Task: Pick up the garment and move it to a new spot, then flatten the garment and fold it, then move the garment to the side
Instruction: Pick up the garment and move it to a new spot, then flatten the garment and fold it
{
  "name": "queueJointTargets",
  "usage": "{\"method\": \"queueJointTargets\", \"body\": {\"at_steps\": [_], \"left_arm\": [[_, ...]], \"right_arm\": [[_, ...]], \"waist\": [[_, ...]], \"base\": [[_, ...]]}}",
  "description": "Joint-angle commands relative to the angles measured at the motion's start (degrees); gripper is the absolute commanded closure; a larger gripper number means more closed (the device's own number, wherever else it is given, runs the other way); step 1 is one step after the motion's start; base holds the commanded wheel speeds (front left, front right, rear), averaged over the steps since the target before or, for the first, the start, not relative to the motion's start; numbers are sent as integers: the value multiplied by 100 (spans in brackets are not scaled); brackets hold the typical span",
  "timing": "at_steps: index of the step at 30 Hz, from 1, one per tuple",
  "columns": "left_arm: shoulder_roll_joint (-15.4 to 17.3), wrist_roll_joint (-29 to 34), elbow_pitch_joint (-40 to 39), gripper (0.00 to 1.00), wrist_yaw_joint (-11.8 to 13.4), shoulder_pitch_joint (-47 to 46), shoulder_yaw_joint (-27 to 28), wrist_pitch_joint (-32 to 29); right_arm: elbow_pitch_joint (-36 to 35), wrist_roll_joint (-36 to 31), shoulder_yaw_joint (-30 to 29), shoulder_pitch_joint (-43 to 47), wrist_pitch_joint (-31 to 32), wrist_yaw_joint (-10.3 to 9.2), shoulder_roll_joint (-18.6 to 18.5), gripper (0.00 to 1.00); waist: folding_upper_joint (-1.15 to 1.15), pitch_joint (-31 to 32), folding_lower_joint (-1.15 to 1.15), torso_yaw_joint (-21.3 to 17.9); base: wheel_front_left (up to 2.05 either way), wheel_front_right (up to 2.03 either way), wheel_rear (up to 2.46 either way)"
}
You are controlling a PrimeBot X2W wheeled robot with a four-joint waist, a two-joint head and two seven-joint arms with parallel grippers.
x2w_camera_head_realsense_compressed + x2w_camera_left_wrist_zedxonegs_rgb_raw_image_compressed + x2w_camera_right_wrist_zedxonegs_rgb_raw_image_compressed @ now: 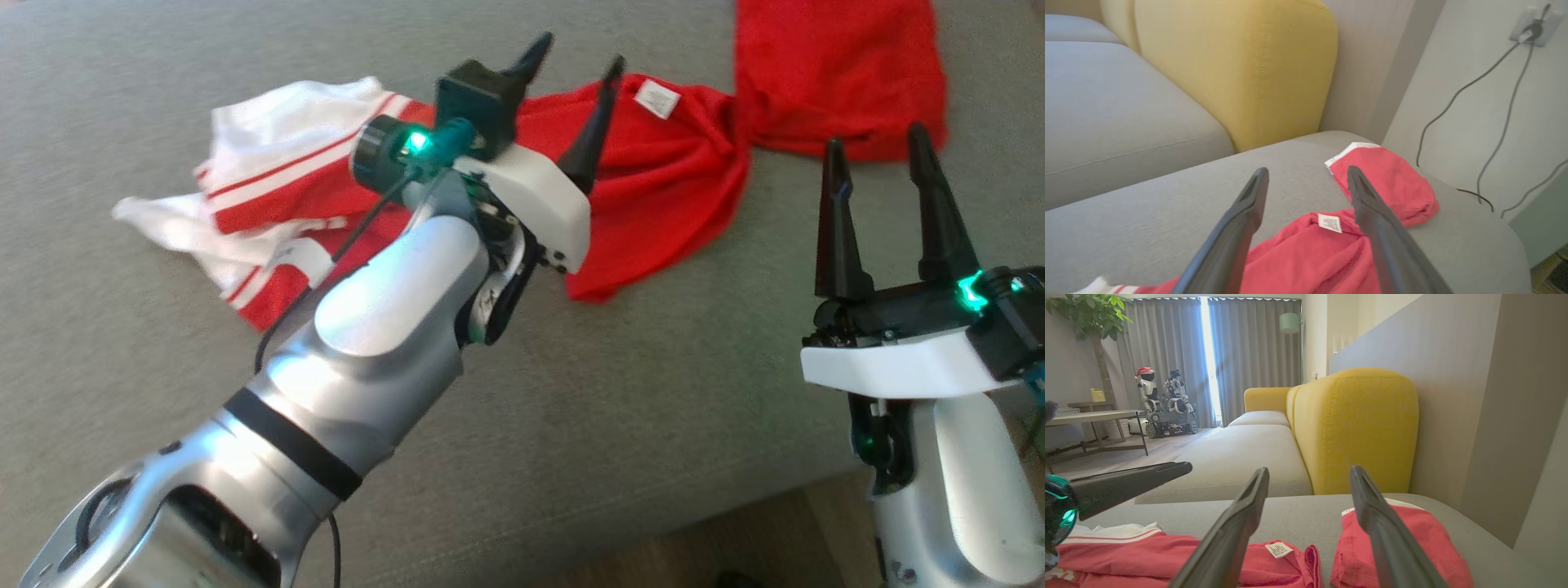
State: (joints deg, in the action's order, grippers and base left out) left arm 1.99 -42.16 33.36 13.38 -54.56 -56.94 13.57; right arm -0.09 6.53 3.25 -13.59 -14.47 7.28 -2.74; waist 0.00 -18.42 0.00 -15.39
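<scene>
A red and white garment (pixel 653 180) lies crumpled on the grey sofa seat (pixel 571 425), with white striped parts at the left and a white label (pixel 657 96) near its top edge. A further red part (pixel 841 73) spreads at the far right, joined by a twisted neck. My left gripper (pixel 580 53) hovers over the garment's middle, open and empty; its wrist view shows the label (pixel 1329 222) between the left gripper (pixel 1307 170) fingers. My right gripper (pixel 875 139) stands open close to the further red part, right of the garment (pixel 1282 559), as the right gripper (pixel 1309 470) wrist view confirms.
A yellow backrest cushion (pixel 1241 69) rises behind the seat, with a grey wall and hanging cables (pixel 1494 122) to its right. The sofa's front edge and wooden floor (pixel 735 539) lie near me. A table (pixel 1090 416) and another robot (pixel 1163 404) stand far off.
</scene>
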Motion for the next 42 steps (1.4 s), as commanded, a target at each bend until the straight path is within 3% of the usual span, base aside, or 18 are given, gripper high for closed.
{"method": "queueJointTargets", "body": {"at_steps": [1, 4, 9, 16, 19, 26, 36, 42], "left_arm": [[89, -23, -128, 0, 53, -256, 202, 59], [144, 29, -144, 0, 140, -226, 690, 134], [568, 520, -984, 0, 162, 395, 1824, 140], [938, 1059, -1957, 0, -108, 1954, 3078, 141], [893, 1341, -2211, 0, -174, 2643, 3400, 142], [355, 1549, -2660, 0, -578, 4026, 4318, 142], [96, 1904, -2711, 0, -1082, 4294, 4697, 142], [91, 1738, -2733, 0, -1069, 4279, 4537, 142]], "right_arm": [[-194, -14, 94, -100, -52, 21, -14, 0], [-149, -144, 14, -78, -52, 21, -14, 0], [-59, -295, -108, 30, -52, 21, -14, 0], [77, -512, -235, 278, -52, 21, -14, 0], [113, -544, -276, 366, -52, 21, -14, 0], [190, -569, -196, 495, -5, 21, -14, 0], [246, -723, -81, 375, 169, 21, -14, 0], [628, -935, 48, -87, 591, 21, -14, 0]], "waist": [[0, 107, 0, 201], [0, 273, 0, 590], [0, 500, 0, 1114], [0, 807, 0, 1766], [0, 911, 0, 1967], [0, 1082, 0, 2190], [0, 967, 0, 2452], [0, 773, 0, 2626]], "base": [[0, 0, 0], [0, 0, 0], [0, 0, 0], [0, 0, 0], [0, 0, 0], [0, 0, 0], [0, 0, 0], [0, 0, 0]]}}
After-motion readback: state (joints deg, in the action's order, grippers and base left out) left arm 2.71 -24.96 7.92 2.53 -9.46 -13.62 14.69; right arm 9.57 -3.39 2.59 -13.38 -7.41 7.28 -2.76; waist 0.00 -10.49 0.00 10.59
